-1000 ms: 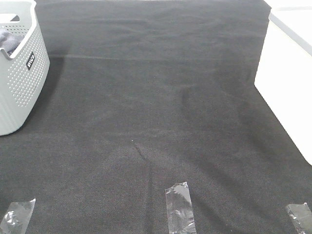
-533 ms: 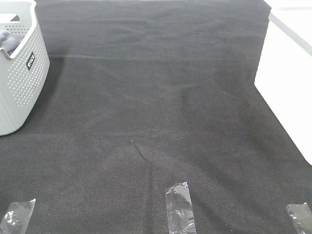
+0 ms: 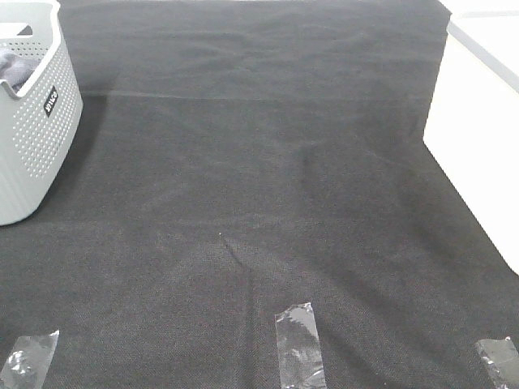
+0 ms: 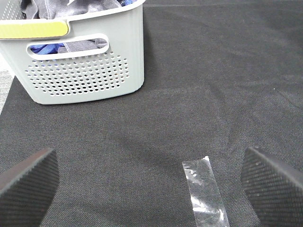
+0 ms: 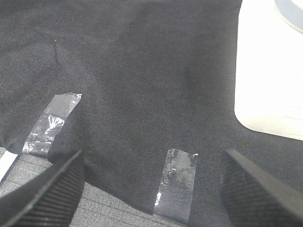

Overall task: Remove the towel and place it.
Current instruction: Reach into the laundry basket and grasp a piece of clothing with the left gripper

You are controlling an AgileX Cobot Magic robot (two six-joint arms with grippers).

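Both your left gripper [image 4: 151, 187] and right gripper [image 5: 151, 189] are hovering wide open and empty over the near edge of the black table covering [image 3: 259, 162]. Nothing looks done yet, since the towel [image 3: 11, 69] is apparently lying bundled in the basket [image 3: 36, 138] at far left, so you are facing both the lifting and the placing.

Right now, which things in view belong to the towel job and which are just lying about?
Job: towel, likely the grey cloth in the basket; left gripper and right gripper, both open, empty.
Lying about: tape strips; white box; black table covering; blue cloth in the basket.
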